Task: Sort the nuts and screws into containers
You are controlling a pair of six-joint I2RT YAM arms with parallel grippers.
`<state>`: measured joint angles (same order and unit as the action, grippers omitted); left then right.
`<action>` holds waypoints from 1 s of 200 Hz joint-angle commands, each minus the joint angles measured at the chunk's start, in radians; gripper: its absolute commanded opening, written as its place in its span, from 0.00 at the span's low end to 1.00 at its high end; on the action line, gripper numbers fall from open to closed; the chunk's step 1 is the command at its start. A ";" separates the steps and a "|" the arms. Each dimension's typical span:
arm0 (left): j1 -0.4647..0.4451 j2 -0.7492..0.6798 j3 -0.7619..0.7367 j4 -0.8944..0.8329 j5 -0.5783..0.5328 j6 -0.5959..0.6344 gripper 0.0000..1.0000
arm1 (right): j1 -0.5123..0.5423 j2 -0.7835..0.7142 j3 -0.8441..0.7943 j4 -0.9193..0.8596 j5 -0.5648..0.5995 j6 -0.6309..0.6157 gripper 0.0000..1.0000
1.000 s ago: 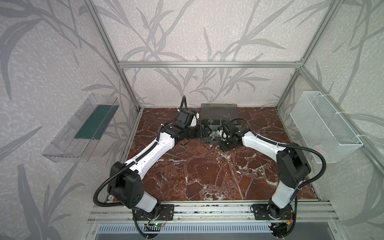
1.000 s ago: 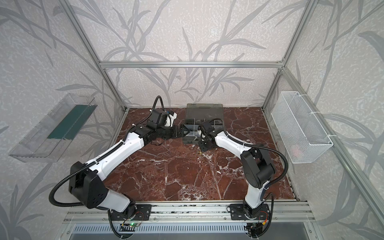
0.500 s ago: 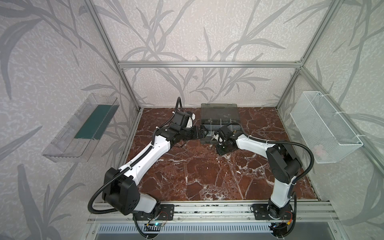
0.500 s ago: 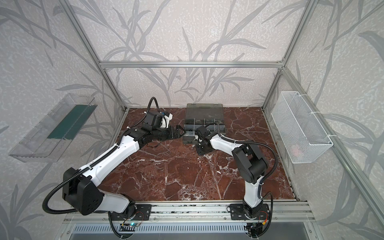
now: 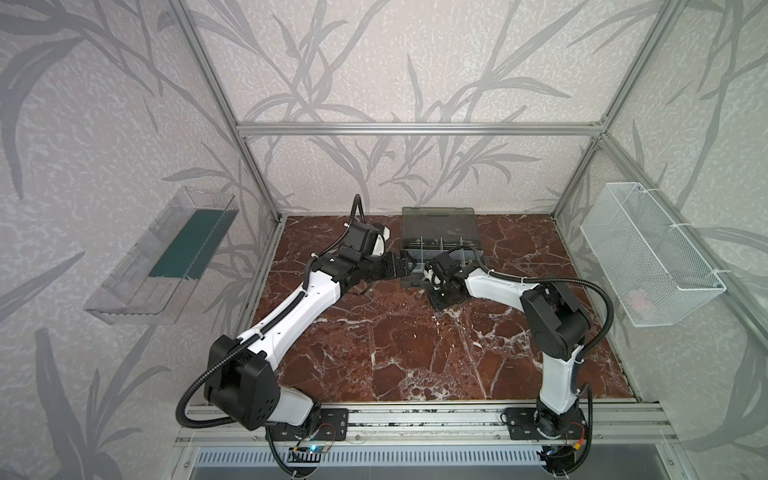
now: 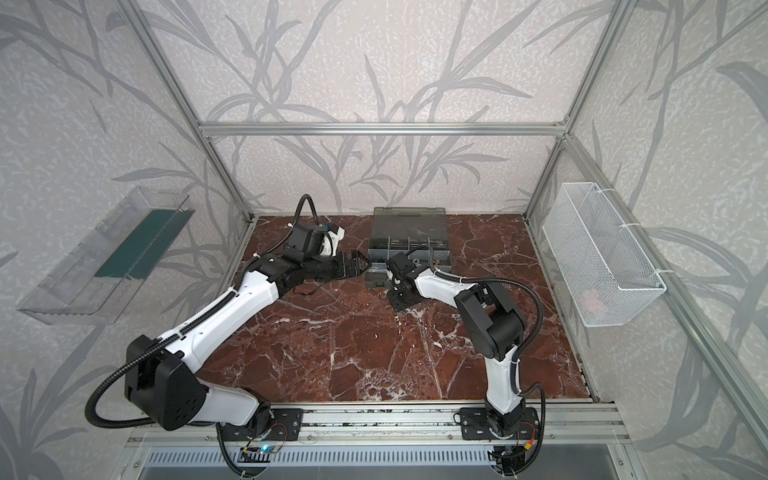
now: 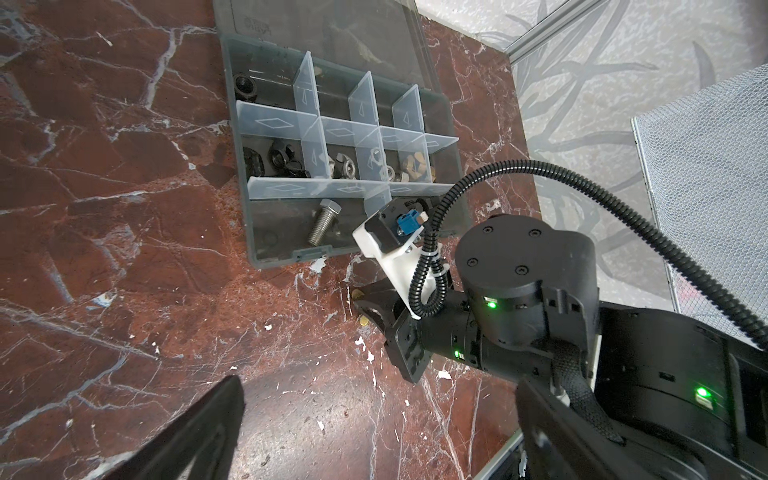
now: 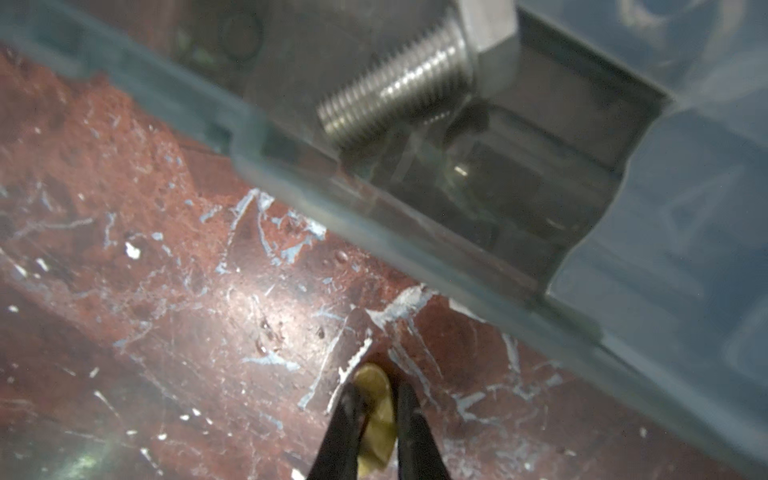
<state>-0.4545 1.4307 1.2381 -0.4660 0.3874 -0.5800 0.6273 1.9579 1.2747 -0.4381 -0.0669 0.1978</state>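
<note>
The dark grey organiser case (image 5: 440, 227) stands at the back of the marble floor with its lid open. Its containers (image 7: 332, 137) hold black nuts (image 7: 274, 160), silver nuts (image 7: 345, 166) and brass nuts (image 7: 415, 164). A large silver screw (image 7: 322, 226) lies in the front compartment. My right gripper (image 8: 376, 390) is down on the marble just in front of the case, shut on a brass-yellow nut (image 8: 376, 415). Another small brass piece (image 7: 364, 320) lies beside it. My left gripper (image 5: 405, 266) hovers open and empty at the case's left front corner.
A white wire-mesh basket (image 5: 648, 253) hangs on the right wall. A clear tray with a green strip (image 5: 166, 253) hangs on the left wall. Aluminium frame posts stand at the back corners, and the arms' mounting rail (image 5: 415, 415) runs along the front.
My right gripper has shifted a little left along the case front and closed its fingers on the brass nut. The left gripper stays wide open, barely moved.
</note>
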 commanded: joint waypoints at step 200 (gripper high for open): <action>0.403 -0.273 -0.245 0.036 -0.269 0.188 1.00 | -0.354 0.102 0.419 -0.151 0.085 0.016 0.38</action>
<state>-0.0925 1.1927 1.0252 -0.4789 0.1894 -0.4248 0.2729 2.0998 1.6585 -0.6102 0.0341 0.2279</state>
